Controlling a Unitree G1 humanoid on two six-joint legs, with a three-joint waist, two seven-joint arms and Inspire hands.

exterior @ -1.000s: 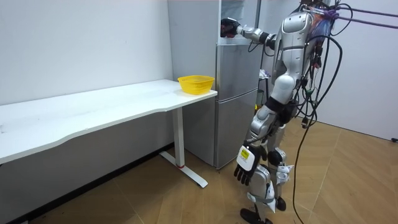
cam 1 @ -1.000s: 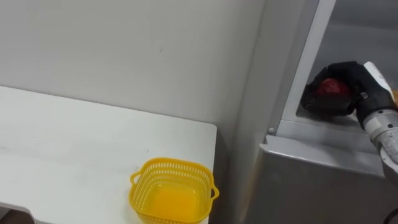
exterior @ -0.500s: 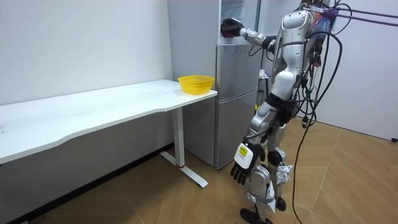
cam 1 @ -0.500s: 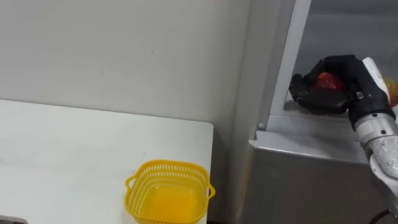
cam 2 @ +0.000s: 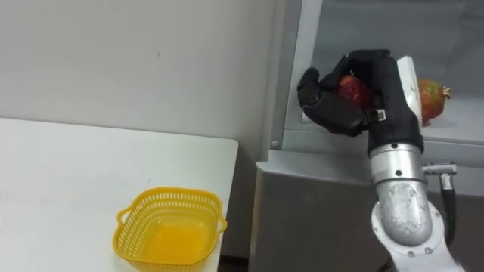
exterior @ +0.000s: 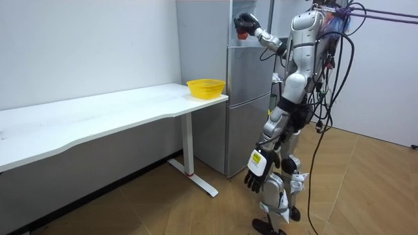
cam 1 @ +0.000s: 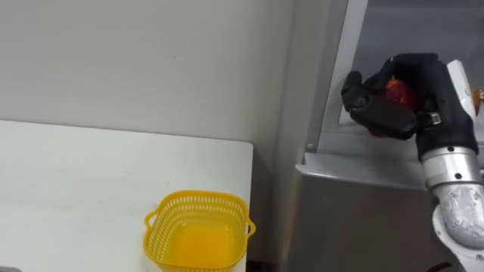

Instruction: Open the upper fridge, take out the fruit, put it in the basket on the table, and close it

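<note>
My right hand (cam 2: 355,106) is shut on a red fruit (cam 2: 352,88) at the front edge of the open upper fridge compartment (cam 2: 454,132), a little above its shelf. The same fruit (cam 1: 399,94) shows between the dark fingers (cam 1: 378,113) in the left eye view. In the room view the hand (exterior: 247,25) is raised at the fridge's top section, and the robot stands facing the fridge (exterior: 248,111). A second red-orange fruit (cam 2: 432,100) lies on the shelf behind the hand. My left hand (exterior: 256,173) hangs low at my side, fingers relaxed.
A yellow plastic basket (cam 2: 169,227) stands empty near the corner of the white table (cam 2: 60,174), just left of the fridge. The grey lower fridge door (cam 2: 310,211) is closed. The long table (exterior: 98,121) runs along the wall.
My right hand has risen off the shelf with the red fruit and come towards the compartment's front edge. The eye view has shifted a little.
</note>
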